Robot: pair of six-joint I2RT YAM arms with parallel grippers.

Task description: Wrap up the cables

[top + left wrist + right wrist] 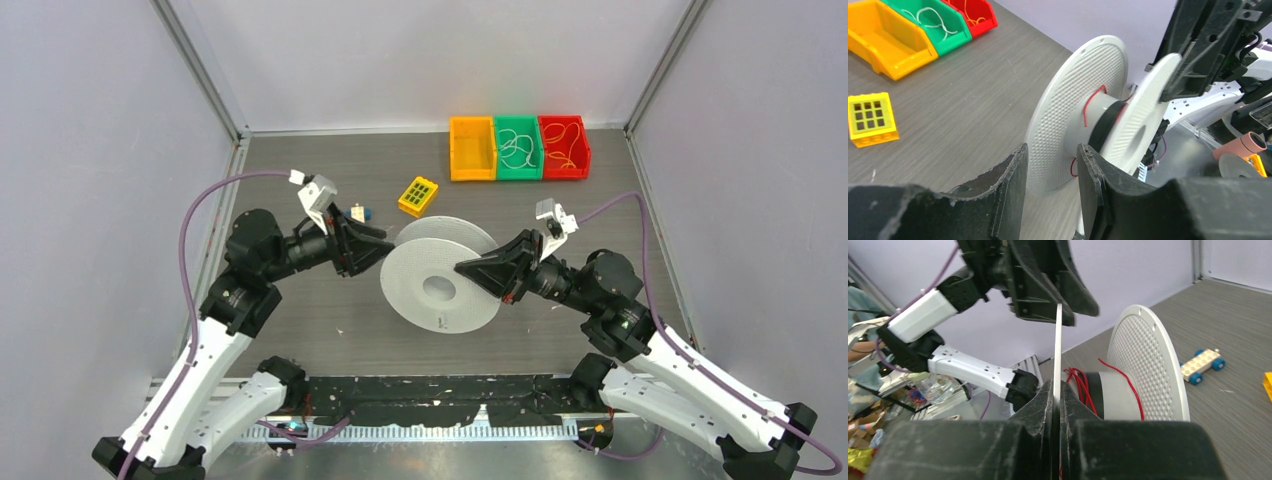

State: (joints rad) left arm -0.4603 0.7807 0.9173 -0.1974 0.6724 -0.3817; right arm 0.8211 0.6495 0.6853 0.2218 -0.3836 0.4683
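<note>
Seen from above, a white plastic spool [440,290] with two round flanges is held tilted above the grey wood-grain worktop [300,180]. The right hand [465,268] pinches the near flange's rim, and the left hand [385,245] sits beside the far flange.

In the left wrist view, the left hand's black, rough-edged fingers [1008,187] stand apart before the dimpled flange. The thin red cable [1086,107] loops loosely over the smooth white hub [1100,107].

In the right wrist view, the right hand is clamped on the flange's thin edge, with cable coils bunched at the hub.

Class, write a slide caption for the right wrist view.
The right tool clamps the spool by its near flange; red cable loops round the hub.
</note>
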